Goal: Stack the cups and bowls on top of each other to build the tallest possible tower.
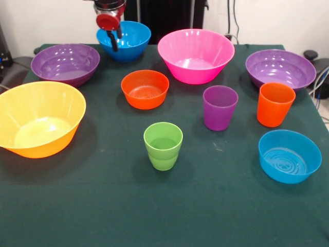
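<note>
All cups and bowls stand apart and upright on the green cloth; no tower shows. The green cup [163, 145] is at front centre, with the purple cup [220, 107] and orange cup [275, 104] to its right. The small orange bowl [145, 88] is mid-table, and the shallow blue bowl [289, 155] is at front right. At the back are the medium blue bowl [128, 38], the pink bowl [196, 55] and two purple bowls [65, 63] [280, 68]. The yellow-orange bowl [38, 118] is at the left. My gripper [115, 42] hangs over the medium blue bowl's left rim, holding nothing visible.
The green cloth [103, 206] covers the table. Cables and dark gear lie past the far left and right corners. The robot's dark pedestal stands behind the pink bowl.
</note>
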`<state>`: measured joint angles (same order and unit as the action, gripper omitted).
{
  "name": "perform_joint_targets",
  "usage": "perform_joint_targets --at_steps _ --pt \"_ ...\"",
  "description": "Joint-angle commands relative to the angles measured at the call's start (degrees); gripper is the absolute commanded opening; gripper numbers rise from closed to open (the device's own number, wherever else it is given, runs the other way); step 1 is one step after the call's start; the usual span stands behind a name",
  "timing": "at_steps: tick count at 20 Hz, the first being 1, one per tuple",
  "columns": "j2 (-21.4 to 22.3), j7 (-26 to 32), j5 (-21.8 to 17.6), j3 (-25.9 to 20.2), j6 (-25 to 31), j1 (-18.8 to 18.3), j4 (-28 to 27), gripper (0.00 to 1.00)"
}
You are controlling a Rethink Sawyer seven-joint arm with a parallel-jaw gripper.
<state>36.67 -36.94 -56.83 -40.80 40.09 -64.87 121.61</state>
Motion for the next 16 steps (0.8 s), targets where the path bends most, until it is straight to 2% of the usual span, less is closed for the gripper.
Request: perform_joint_targets --at_steps 1,16 --pt "-3.7 -1.64 -6.86 3.02 -3.64 3.19 -3.76 1.0" --pt "-6.16 -3.1 -10.11 4.15 -6.13 3.77 -5.08 1.0"
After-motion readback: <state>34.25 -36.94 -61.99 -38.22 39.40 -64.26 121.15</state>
